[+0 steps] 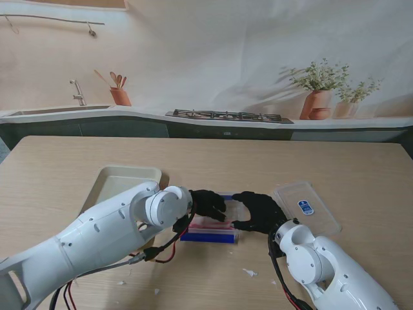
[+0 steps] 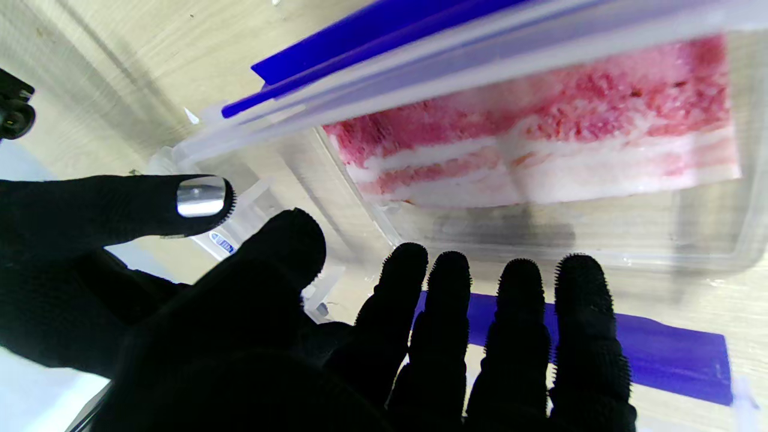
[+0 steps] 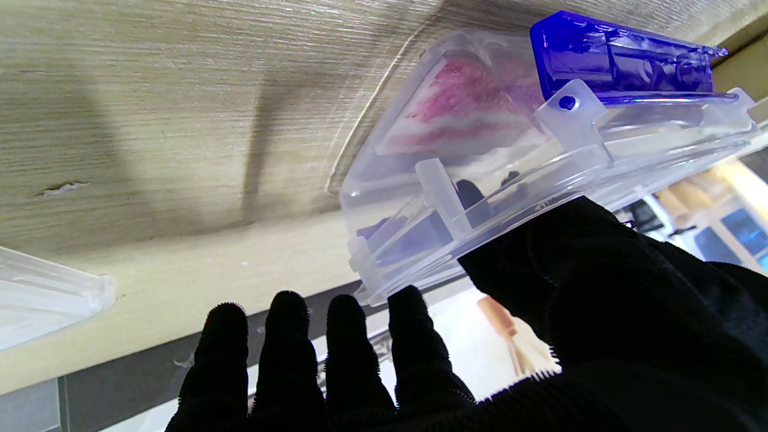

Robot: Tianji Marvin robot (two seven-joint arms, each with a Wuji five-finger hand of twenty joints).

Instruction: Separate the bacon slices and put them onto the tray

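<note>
The bacon (image 2: 540, 138) lies flat in a clear box (image 1: 216, 223) mid-table, its long side running left to right between both hands. The left hand (image 1: 208, 203) hovers over the box's left end, fingers spread, holding nothing. The right hand (image 1: 259, 210) braces the right end, thumb against the rim, fingers apart. The tray (image 1: 122, 177) waits farther left, nearer the left hand.
</note>
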